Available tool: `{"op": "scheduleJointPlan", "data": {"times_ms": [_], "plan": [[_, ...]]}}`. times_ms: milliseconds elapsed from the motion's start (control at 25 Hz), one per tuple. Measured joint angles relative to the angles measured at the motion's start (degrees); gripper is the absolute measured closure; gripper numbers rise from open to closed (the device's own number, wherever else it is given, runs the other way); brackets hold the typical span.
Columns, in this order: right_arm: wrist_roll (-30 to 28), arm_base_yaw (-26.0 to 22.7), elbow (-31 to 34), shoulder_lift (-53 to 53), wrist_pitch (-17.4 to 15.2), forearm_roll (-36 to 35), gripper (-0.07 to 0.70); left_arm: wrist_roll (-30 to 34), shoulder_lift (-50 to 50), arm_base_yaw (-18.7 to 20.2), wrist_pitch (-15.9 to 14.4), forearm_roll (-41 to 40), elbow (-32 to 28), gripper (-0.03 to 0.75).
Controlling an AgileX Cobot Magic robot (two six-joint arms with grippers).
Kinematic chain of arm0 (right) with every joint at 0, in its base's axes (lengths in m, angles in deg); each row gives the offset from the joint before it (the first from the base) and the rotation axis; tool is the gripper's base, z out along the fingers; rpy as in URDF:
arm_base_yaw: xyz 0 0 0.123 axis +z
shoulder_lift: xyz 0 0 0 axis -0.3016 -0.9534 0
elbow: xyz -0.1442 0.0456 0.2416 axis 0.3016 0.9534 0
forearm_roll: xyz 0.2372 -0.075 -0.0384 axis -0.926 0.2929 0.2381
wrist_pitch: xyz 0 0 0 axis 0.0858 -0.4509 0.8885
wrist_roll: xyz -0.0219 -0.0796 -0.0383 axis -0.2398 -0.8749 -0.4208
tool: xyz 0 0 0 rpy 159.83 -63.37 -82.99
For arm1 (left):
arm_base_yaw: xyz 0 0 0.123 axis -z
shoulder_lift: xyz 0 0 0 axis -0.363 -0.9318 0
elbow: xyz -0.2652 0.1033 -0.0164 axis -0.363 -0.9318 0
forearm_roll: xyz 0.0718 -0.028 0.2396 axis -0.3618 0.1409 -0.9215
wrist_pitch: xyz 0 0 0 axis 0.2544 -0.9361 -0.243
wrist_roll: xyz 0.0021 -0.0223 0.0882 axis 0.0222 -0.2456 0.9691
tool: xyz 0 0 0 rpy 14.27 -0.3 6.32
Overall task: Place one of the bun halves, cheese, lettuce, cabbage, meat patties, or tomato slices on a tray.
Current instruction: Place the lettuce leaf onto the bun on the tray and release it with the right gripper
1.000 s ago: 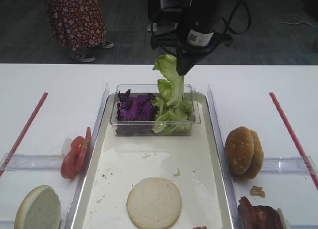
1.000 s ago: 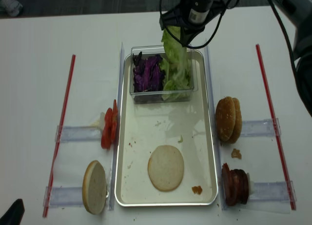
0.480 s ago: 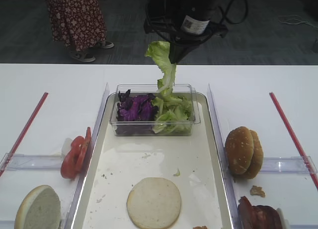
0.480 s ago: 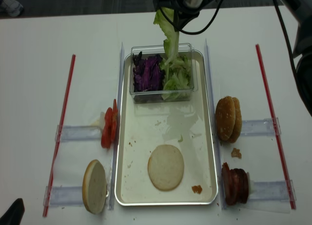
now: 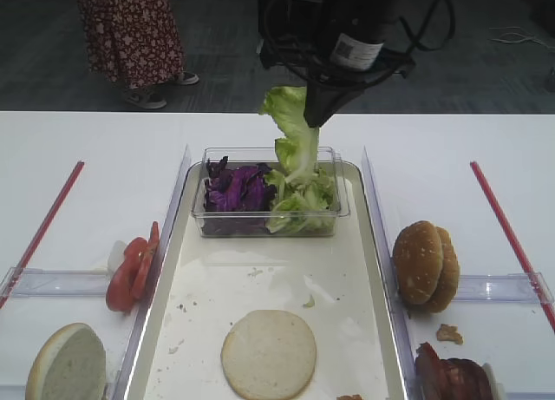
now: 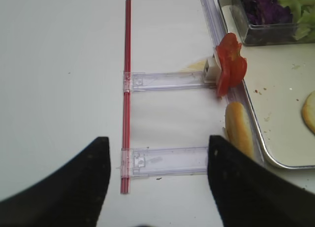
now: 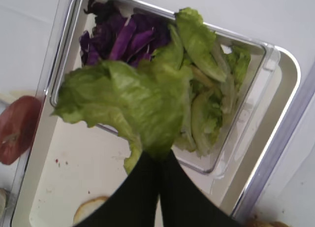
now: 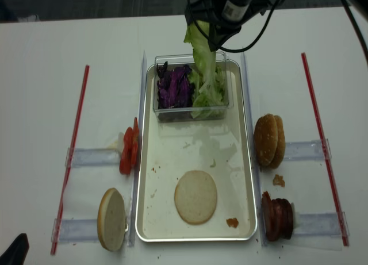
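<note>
A lettuce leaf (image 5: 293, 131) is held at its upper end by the right gripper (image 5: 317, 118), whose jaws are closed on it. The leaf hangs down from the closed jaws above the clear plastic tub (image 5: 268, 192), with its lower end reaching the heap of lettuce in the right half of that tub; whether it still touches the heap cannot be told. In the right wrist view the leaf (image 7: 130, 101) is seen spread just ahead of the pinched fingers (image 7: 133, 192). Purple cabbage (image 5: 234, 187) fills the left half of the tub.

The tub is set at the far end of the tray (image 5: 368, 270). On the near part of the tray a bun half (image 5: 268, 354) lies cut face up, with crumbs scattered around it. Left of the tray, tomato slices (image 5: 132, 267) are stood on edge on a clear plastic strip, and another bun half (image 5: 67, 363) lies nearer the front. Right of the tray, two bun halves (image 5: 427, 266) are leaned together, and meat patties (image 5: 453, 376) are seen at the front edge.

The left gripper (image 6: 157, 182) is held open over the white table (image 5: 104, 157), well apart from the lettuce, with nothing between its jaws. Red straws (image 5: 42, 231) are laid near both sides of the table. Beyond the table a dark floor and a person in a patterned skirt (image 5: 130, 27) are seen.
</note>
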Motion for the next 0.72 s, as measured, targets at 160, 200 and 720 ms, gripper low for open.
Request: {"op": "scheduleJointPlan", "data": {"times_ms": [160, 200, 720], "plan": [[-1.25, 0.10, 7.07, 5.18, 0.00, -0.34, 0.596, 0.00, 0.00, 0.00, 0.00, 0.00, 0.00, 0.303], [-1.67, 0.10, 9.35, 6.65, 0.12, -0.72, 0.596, 0.00, 0.00, 0.00, 0.00, 0.00, 0.00, 0.303], [-5.83, 0.10, 37.35, 24.06, 7.68, -7.17, 0.597, 0.00, 0.00, 0.00, 0.00, 0.00, 0.00, 0.303]]}}
